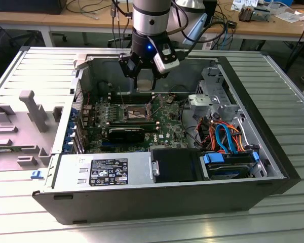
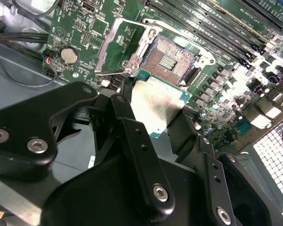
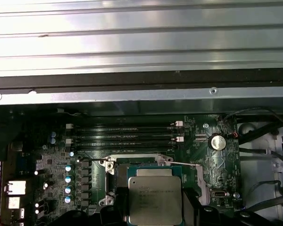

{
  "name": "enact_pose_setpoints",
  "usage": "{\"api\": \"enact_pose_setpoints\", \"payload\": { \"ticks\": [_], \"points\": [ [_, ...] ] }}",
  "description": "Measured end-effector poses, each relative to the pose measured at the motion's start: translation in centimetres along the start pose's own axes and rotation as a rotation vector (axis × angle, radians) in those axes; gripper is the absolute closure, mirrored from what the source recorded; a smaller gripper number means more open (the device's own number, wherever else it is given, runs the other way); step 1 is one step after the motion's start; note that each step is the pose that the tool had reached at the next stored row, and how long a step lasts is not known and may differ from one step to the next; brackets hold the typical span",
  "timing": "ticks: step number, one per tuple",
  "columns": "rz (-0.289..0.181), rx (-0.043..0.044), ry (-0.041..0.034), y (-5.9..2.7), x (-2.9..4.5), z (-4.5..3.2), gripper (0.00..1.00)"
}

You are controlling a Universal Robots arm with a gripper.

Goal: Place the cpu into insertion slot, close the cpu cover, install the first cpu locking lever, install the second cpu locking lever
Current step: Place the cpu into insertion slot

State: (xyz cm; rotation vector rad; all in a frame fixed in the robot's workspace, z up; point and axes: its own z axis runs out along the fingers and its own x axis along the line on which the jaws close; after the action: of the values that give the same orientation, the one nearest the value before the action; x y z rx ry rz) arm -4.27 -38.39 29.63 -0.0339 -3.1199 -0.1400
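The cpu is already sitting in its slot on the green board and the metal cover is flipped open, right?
Not quite. The cpu isn't in the insertion slot. The fingers hold it clear of the slot, and the slot's bare contacts show that it is empty. The second wrist view shows this. The cpu cover is flipped open, as you said.

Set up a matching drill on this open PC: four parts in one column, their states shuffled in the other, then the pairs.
Parts:
1. cpu
2. insertion slot
3. cpu cover
4. coin cell battery

States:
A. swung open
B. held by the gripper above the motherboard
C. round, silver, seated on the motherboard
D. empty, contacts bare

Pairs: 1-B; 2-D; 3-A; 4-C
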Motion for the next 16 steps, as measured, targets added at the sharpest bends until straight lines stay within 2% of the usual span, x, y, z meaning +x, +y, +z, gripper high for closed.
{"api": "enact_pose_setpoints", "payload": {
  "ticks": [9, 16],
  "points": [
    [0.001, 0.0001, 0.0, -0.05, 0.01, 0.03, 0.45],
    [0.033, -0.0006, -0.0029, -0.05, 0.01, 0.04, 0.45]
  ]
}}
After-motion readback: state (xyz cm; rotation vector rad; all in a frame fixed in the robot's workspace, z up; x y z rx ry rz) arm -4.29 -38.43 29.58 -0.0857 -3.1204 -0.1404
